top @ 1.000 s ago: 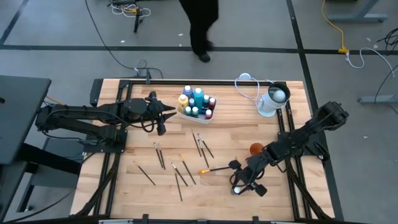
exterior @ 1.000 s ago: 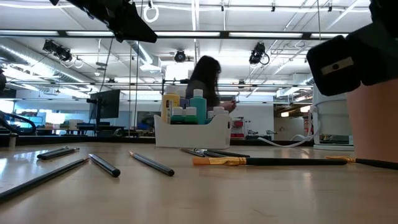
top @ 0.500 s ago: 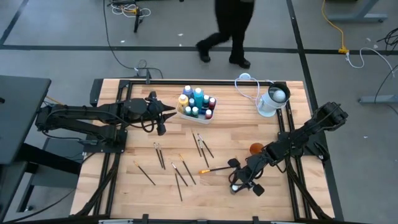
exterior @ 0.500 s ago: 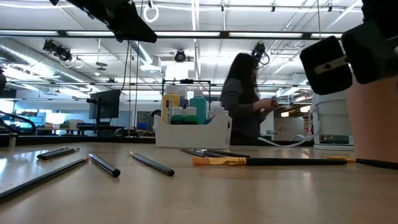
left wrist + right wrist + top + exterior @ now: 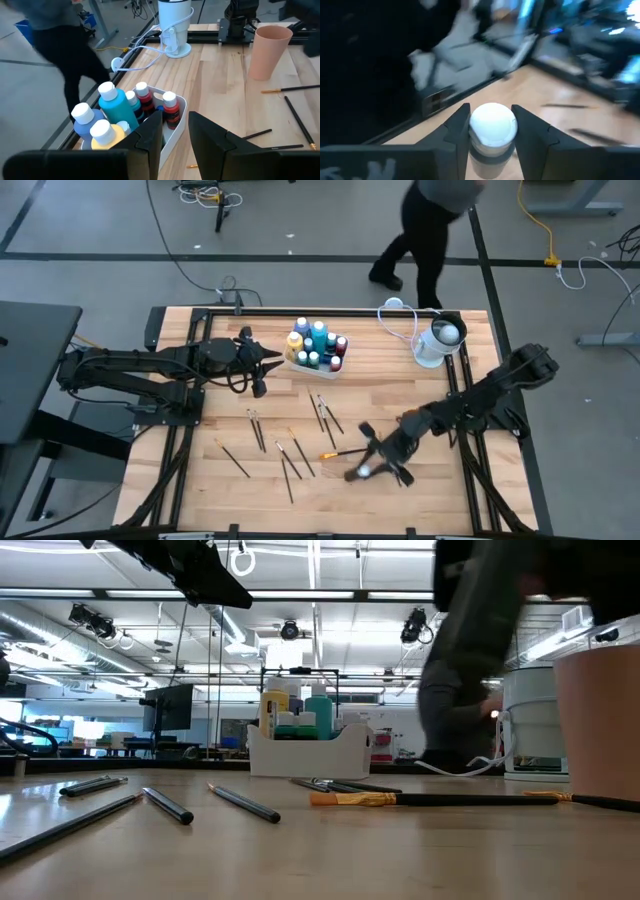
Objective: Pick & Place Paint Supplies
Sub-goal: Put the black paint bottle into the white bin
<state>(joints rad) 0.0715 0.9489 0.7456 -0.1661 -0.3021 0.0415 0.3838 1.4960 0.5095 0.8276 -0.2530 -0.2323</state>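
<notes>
Right gripper (image 5: 366,470) raised well above the front-right part of the pale wooden tabletop (image 5: 400,390), fingers closed partway around a small white-capped bottle (image 5: 492,131), cap showing between the two dark fingers (image 5: 454,131) in the right wrist view. Just beside that gripper, a long orange-and-dark-handled brush (image 5: 345,451) lying flat, bristle end toward the middle of the table. Left gripper (image 5: 268,365) hanging above the table's left side, just beside the white rectangular caddy (image 5: 331,373), fingers a little apart and holding nothing. Packed upright in the caddy: white-capped paint bottles in teal (image 5: 116,108), yellow (image 5: 109,139), blue (image 5: 86,123) and red (image 5: 171,110). Scattered flat across the middle and front-left of the table, thin dark-handled brushes (image 5: 291,463), some in pairs, one pair (image 5: 256,428) nearer the left arm, another cluster (image 5: 325,412) below the caddy. Peach-coloured plastic cup (image 5: 269,52) upright on the right side of the table. At the far right corner, a white-and-grey round container (image 5: 439,341) with a white cable (image 5: 400,317) looping off it. Beyond the table's far edge, a person in dark trousers (image 5: 418,242) on the grey floor.
</notes>
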